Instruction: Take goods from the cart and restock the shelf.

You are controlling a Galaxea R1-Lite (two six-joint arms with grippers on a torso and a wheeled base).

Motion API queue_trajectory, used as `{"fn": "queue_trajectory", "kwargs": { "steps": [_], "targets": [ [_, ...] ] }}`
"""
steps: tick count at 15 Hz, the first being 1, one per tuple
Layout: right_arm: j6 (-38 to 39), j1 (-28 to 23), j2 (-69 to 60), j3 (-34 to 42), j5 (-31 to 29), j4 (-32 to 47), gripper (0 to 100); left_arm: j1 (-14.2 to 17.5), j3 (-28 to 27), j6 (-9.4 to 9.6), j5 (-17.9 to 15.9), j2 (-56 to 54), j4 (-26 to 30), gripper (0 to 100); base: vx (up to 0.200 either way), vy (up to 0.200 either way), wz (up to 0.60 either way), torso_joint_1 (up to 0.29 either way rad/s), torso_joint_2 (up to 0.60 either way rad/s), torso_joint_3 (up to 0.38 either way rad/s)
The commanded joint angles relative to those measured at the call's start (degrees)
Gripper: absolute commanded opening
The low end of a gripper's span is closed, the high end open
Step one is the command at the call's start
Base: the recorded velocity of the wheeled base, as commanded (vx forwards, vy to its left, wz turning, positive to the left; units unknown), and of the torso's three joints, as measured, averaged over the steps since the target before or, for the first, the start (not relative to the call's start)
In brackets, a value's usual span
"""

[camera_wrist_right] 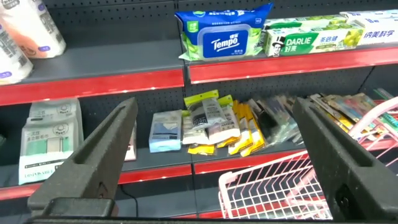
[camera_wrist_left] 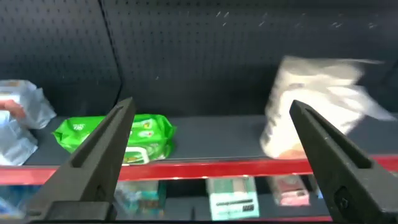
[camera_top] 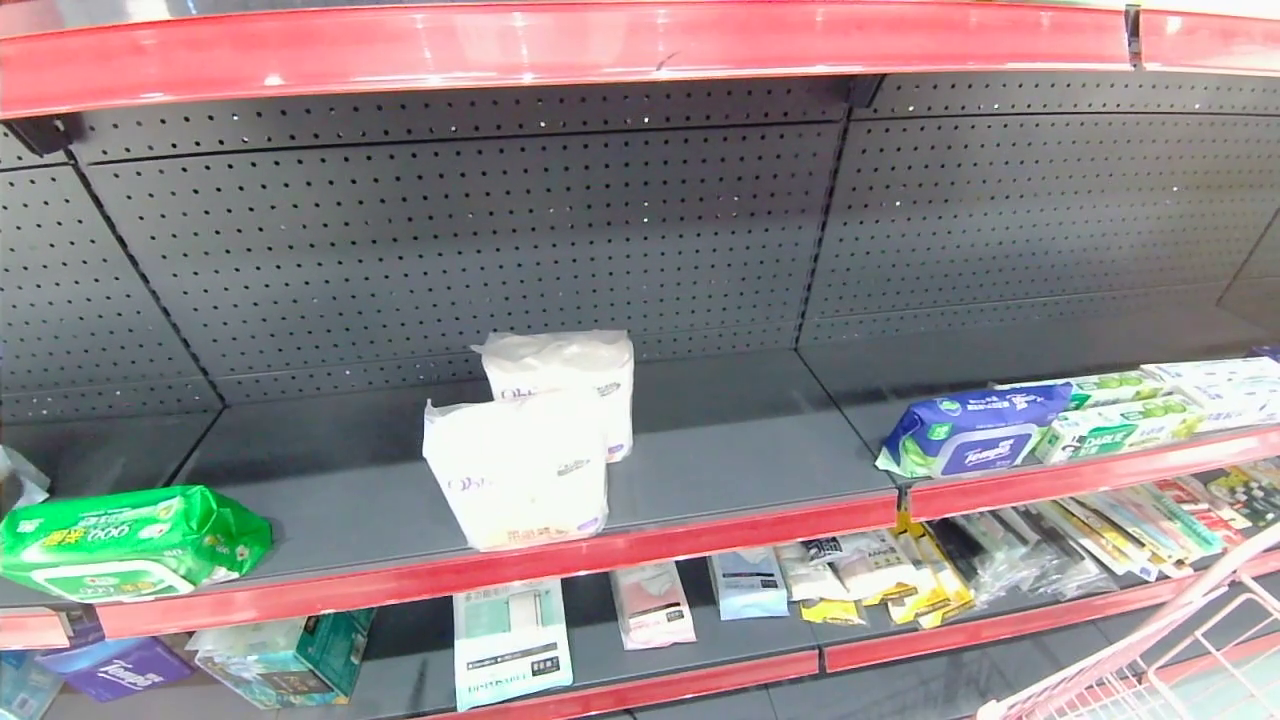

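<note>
Two white tissue packs (camera_top: 530, 450) stand on the grey middle shelf (camera_top: 760, 440), one behind the other. In the left wrist view my left gripper (camera_wrist_left: 211, 106) is open and holds nothing; it faces the shelf front between a green wipes pack (camera_wrist_left: 118, 137) and a white tissue pack (camera_wrist_left: 311, 112). My right gripper (camera_wrist_right: 214, 102) is also open and holds nothing, out in front of the lower shelf. The pink wire cart (camera_wrist_right: 280, 186) is just below it and also shows as the cart (camera_top: 1180, 650) at the head view's bottom right.
A green wipes pack (camera_top: 130, 540) lies at the shelf's left. A blue wipes pack (camera_top: 975, 430) and toothpaste boxes (camera_top: 1120, 425) lie at its right. The lower shelf (camera_top: 700, 680) holds several small packets. A red-edged upper shelf (camera_top: 560, 40) overhangs. Bare shelf floor lies right of the white packs.
</note>
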Motion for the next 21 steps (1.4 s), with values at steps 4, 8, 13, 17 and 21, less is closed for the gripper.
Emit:
{"fn": "queue_trajectory", "kwargs": {
  "steps": [4, 8, 13, 17, 21],
  "targets": [
    [-0.06, 0.02, 0.07, 0.0, 0.01, -0.01, 100, -4.2, -10.69, 1.15, 3.61, 38.06, -5.38, 100, 0.0, 0.0, 0.0, 0.0, 0.0, 0.0],
    [0.03, 0.02, 0.07, 0.0, 0.01, -0.01, 100, -11.59, -13.07, 1.15, 3.61, 46.94, -6.44, 100, 0.0, 0.0, 0.0, 0.0, 0.0, 0.0],
    [-0.06, -0.07, 0.07, 0.0, 0.01, -0.01, 100, -13.43, -13.95, 2.38, 3.7, 54.32, -10.13, 100, 0.0, 0.0, 0.0, 0.0, 0.0, 0.0],
    [0.03, 0.02, 0.07, 0.0, 0.01, -0.01, 100, -14.13, -15.0, 2.38, 3.61, 57.4, -10.13, 100, 0.0, 0.0, 0.0, 0.0, 0.0, 0.0],
    [0.03, -0.07, 0.07, 0.0, 0.01, -0.01, 100, -14.05, -16.32, 2.38, 3.53, 61.79, -10.74, 100, 0.0, 0.0, 0.0, 0.0, 0.0, 0.0]
  ]
}}
